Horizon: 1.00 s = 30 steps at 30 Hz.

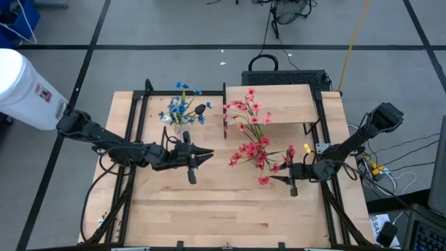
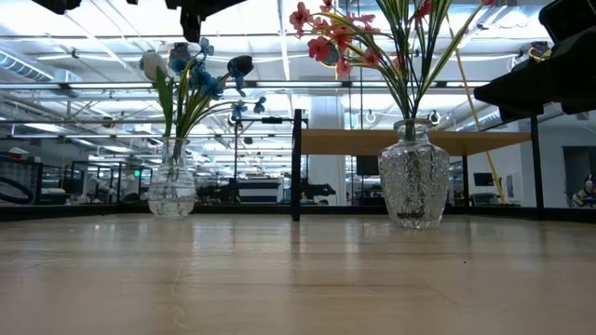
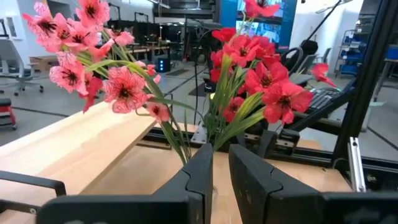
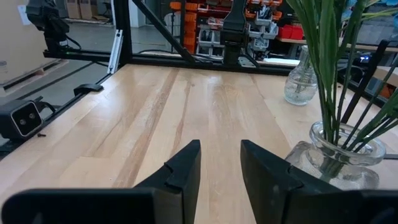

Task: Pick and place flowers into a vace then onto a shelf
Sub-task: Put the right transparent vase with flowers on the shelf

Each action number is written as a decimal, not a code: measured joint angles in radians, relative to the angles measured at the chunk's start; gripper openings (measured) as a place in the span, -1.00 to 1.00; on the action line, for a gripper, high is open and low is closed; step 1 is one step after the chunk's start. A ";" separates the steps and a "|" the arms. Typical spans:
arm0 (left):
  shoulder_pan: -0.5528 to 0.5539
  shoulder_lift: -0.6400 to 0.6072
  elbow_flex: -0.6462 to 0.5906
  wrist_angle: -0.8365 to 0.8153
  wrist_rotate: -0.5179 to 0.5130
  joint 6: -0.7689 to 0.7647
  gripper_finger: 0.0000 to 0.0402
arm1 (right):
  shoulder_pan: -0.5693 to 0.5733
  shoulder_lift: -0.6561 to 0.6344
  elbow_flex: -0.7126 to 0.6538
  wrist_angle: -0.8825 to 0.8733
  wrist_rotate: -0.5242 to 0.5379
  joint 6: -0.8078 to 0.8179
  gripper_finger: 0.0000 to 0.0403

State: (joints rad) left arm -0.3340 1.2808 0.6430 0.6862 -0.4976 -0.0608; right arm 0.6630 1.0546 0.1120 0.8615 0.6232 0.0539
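Red-pink flowers [image 1: 254,139] stand in a clear cut-glass vase [image 2: 414,181] on the table, just in front of the raised pale shelf [image 1: 272,103]. Blue flowers [image 1: 182,108] with a white bud [image 2: 154,65] stand in a second clear vase [image 2: 172,186] at the far left. My left gripper [image 1: 210,155] points level at the red flowers [image 3: 249,68] from the table's left, a narrow empty gap between its fingers [image 3: 221,163]. My right gripper [image 1: 270,177] is level on the near right side of the red-flower vase [image 4: 336,158], open and empty [image 4: 221,155].
A dark upright panel [image 2: 296,163] stands at the shelf's left end, between the two vases. Black frame rails [image 1: 129,139] run along the table's left and right sides. Bare wooden tabletop [image 1: 223,209] lies toward the near edge.
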 joint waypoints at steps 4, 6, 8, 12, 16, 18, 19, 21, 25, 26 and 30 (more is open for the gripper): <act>0.002 0.000 0.000 0.024 0.000 0.034 -0.71 | 0.000 0.000 0.000 -0.036 0.000 0.044 -0.48; 0.009 0.000 0.000 0.048 0.000 0.051 -0.71 | 0.000 0.000 0.000 -0.060 0.000 0.075 -0.48; 0.021 0.000 0.000 0.057 -0.001 0.056 -0.71 | 0.000 0.000 0.000 -0.083 0.000 0.116 -0.48; 0.050 0.000 0.000 0.076 0.001 0.067 -0.71 | 0.014 0.000 0.000 -0.113 -0.001 0.189 -0.48; 0.089 0.000 0.000 0.076 0.067 0.086 -0.71 | 0.053 0.000 0.000 -0.119 -0.001 0.226 -0.48; 0.110 0.000 0.000 0.094 0.096 0.085 -0.71 | 0.074 0.000 0.000 -0.125 -0.001 0.245 -0.48; 0.120 0.000 0.000 0.104 0.106 0.085 -0.71 | 0.084 0.000 0.000 -0.132 0.000 0.257 -0.48; 0.141 0.000 0.000 0.114 0.133 0.088 -0.71 | 0.101 0.000 0.000 -0.145 0.000 0.285 -0.48; 0.181 0.000 0.000 0.135 0.192 0.085 -0.71 | 0.125 0.000 0.000 -0.157 0.001 0.343 -0.48; 0.191 0.000 0.000 0.140 0.198 0.083 -0.71 | 0.131 0.000 -0.001 -0.159 0.002 0.356 -0.48; 0.222 0.000 0.000 0.148 0.238 0.080 -0.71 | 0.159 0.000 -0.001 -0.158 0.003 0.398 -0.48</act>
State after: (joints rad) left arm -0.1120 1.2808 0.6430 0.8344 -0.2599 0.0194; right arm 0.8217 1.0550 0.1112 0.7033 0.6266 0.4520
